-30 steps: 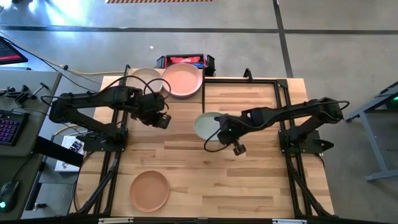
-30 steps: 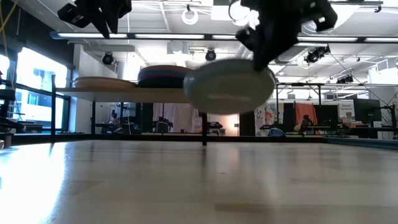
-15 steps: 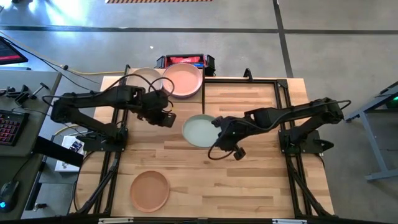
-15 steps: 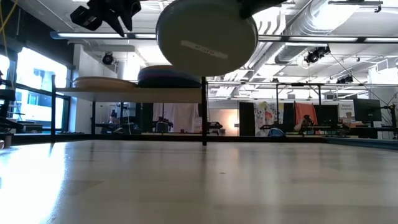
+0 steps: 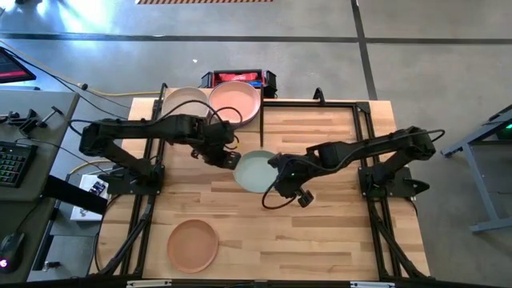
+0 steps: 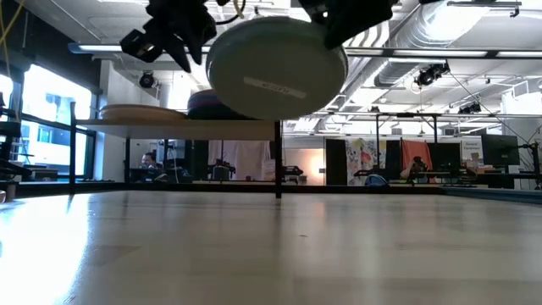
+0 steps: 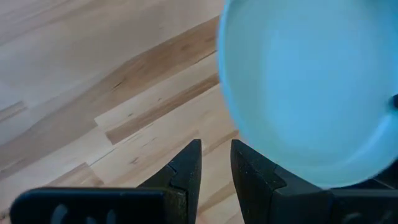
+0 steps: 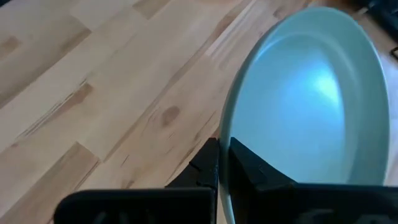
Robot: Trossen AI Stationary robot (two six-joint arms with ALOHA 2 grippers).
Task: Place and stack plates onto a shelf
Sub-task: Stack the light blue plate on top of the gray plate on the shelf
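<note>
High view: my right gripper [image 5: 278, 167] clamps the grey-green plate [image 5: 254, 171] mid-table; left gripper [image 5: 232, 158] beside its rim.
Low view: plate [image 6: 273, 68] aloft before the shelf [image 6: 182, 125].
Left wrist view: my fingers [image 7: 186, 169] slightly parted, holding nothing.

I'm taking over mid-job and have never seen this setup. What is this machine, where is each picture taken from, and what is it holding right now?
Two dark robot arms work at a wooden table. One picture looks straight down from above, one looks level across the tabletop, and two come from cameras on the arms' wrists.

The right gripper is shut on the rim of a pale grey-green plate, held up in the air over the middle of the table. The left gripper sits right beside that plate's other edge with its fingers a little apart, not gripping it.

At the back left is a raised shelf with a beige plate and a salmon pink plate on top of the stacks there. A terracotta plate lies at the table's front left.
</note>
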